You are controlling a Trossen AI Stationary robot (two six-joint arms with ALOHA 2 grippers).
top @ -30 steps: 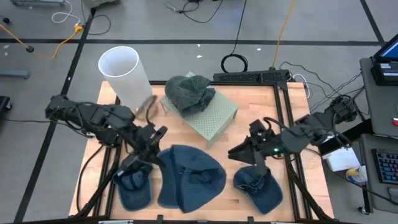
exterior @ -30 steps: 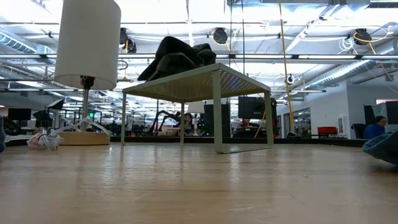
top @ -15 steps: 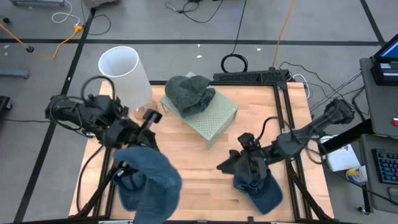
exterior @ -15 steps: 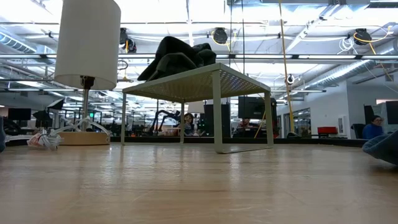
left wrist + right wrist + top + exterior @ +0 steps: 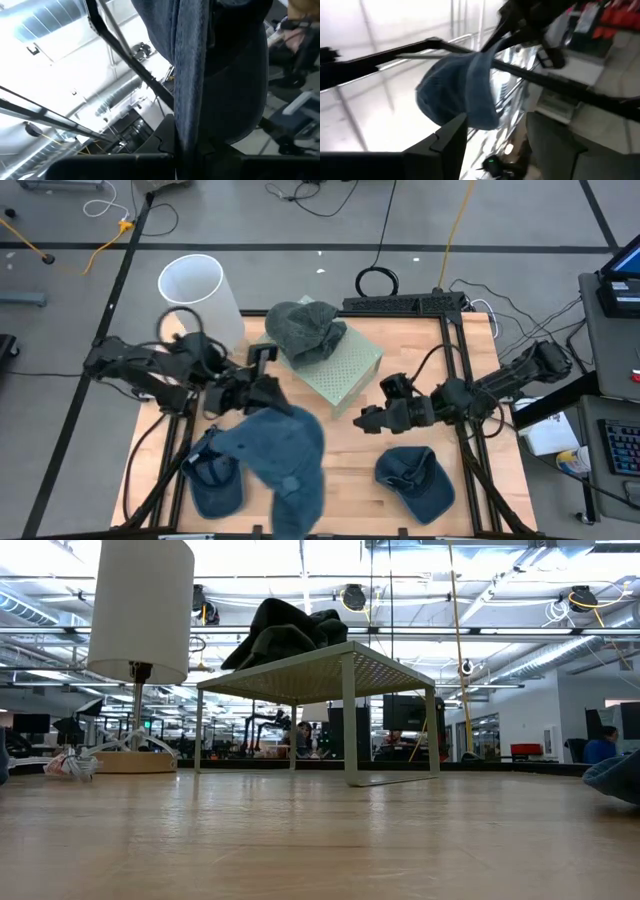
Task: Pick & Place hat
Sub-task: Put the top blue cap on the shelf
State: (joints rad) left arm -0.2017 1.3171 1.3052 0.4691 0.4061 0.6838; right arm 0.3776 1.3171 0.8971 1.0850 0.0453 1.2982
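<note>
Blue hat [image 5: 285, 460] apparently under left gripper [image 5: 262, 385]

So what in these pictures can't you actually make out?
- High view: the left gripper fingers, covered by the large blue denim hat they carry.
- High view: the right gripper, too small to tell open or shut.
- Low view: both arms and most of the blue caps, outside the frame.

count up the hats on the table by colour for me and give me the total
Blue hats: 3, one held up by the left end effector at, one at, one at
Dark grey-green hats: 1, on the rack
Total: 4
</note>
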